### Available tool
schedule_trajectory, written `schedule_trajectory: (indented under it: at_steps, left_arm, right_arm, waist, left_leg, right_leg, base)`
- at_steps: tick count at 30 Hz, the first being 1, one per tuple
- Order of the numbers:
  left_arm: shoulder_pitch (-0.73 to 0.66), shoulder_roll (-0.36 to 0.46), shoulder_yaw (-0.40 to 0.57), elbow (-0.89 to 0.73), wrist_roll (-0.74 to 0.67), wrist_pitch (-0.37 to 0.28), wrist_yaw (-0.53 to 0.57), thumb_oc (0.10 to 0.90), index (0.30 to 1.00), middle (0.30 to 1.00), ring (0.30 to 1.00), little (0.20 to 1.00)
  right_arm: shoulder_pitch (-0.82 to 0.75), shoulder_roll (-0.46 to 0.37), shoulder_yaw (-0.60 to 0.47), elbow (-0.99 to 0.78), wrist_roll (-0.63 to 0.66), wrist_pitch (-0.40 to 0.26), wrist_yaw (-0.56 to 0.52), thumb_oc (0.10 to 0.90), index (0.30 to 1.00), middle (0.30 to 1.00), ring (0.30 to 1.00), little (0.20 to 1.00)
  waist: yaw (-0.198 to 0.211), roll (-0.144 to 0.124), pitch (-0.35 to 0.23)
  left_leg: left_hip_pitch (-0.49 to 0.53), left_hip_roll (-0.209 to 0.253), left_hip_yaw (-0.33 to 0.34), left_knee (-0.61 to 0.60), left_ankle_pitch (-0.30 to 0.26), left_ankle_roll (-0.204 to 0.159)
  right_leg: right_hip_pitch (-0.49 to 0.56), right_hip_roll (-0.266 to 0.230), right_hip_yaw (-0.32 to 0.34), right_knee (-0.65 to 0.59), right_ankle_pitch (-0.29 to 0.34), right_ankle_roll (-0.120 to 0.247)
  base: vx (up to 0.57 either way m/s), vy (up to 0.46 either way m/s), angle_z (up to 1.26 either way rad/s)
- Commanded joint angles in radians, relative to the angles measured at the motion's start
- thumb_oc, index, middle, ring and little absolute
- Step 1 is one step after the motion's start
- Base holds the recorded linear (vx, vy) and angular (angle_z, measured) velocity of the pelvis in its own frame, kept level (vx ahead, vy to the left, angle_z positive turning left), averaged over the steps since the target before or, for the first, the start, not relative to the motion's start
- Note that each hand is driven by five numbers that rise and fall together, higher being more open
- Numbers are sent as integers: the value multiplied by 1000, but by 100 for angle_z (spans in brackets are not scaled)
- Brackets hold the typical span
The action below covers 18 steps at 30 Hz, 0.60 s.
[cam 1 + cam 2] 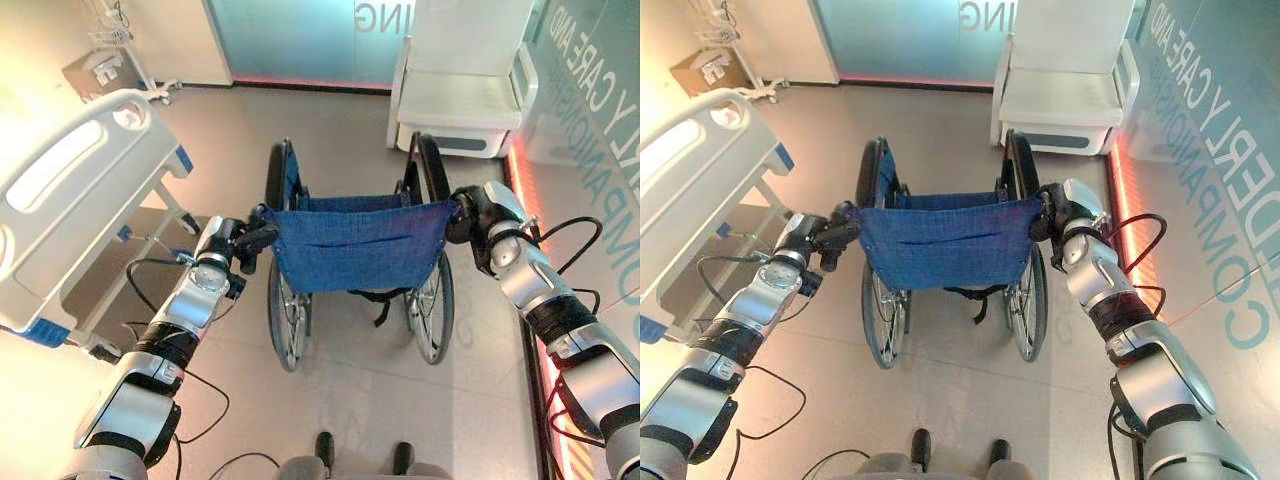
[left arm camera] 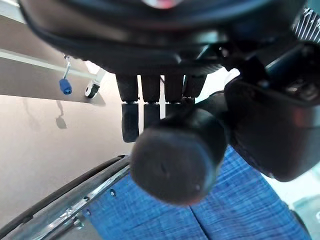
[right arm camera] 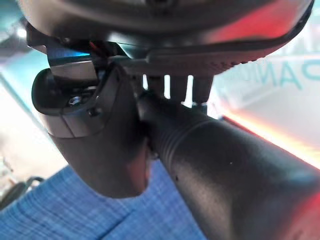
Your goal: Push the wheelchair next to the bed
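A wheelchair with a blue fabric backrest (image 1: 358, 243) and black wheels stands in front of me, facing away. My left hand (image 1: 240, 245) is curled round its left push handle (image 2: 175, 157), fingers wrapped over the black grip. My right hand (image 1: 468, 212) is shut on the right push handle (image 3: 220, 165) in the same way. The bed (image 1: 75, 195), white with a grey side rail, lies to the left of the wheelchair, with a gap of floor between them.
A white armchair (image 1: 465, 85) stands at the back right by a glass wall with lettering. A cardboard box and a stand (image 1: 105, 65) sit at the back left beyond the bed. Open floor lies ahead of the wheelchair.
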Motion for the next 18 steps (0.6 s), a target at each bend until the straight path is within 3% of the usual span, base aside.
schedule_trajectory:
  at_steps: [1, 13, 17, 18]
  left_arm:
    - [57, -78, -87, -6, -45, -161, -65, 400, 300, 300, 300, 300]
    - [20, -91, -119, -6, -89, -169, -111, 400, 300, 300, 300, 300]
    - [7, -77, -124, -8, -81, -183, -131, 400, 300, 300, 300, 300]
    - [7, -68, -124, -17, -78, -186, -131, 400, 300, 300, 300, 300]
  right_arm:
    - [-52, 10, 87, 56, -4, -103, 68, 400, 300, 300, 300, 300]
    - [-112, -11, 109, 131, -9, -158, 79, 400, 300, 300, 300, 300]
    - [-130, -23, 110, 140, 0, -171, 72, 400, 300, 300, 300, 300]
    - [-125, -28, 108, 135, 5, -177, 69, 400, 300, 300, 300, 300]
  waist:
    - [54, -52, 47]
    - [69, -56, 54]
    - [83, -44, 67]
    - [85, -39, 73]
  left_leg:
    - [-38, -61, 8, 131, -135, 47]
    - [-71, -63, 5, 178, -157, 53]
    - [-89, -75, -13, 189, -159, 80]
    - [-87, -80, -16, 186, -159, 90]
  right_leg:
    - [-62, -60, 28, 159, -49, 18]
    - [-69, -75, 26, 166, -55, 17]
    - [-98, -82, 25, 305, -90, 14]
    - [-127, -93, 31, 422, -73, 17]
  base:
    - [64, 7, 4]
    - [5, 4, 2]
    - [-24, 123, -4]
    - [2, 167, -2]
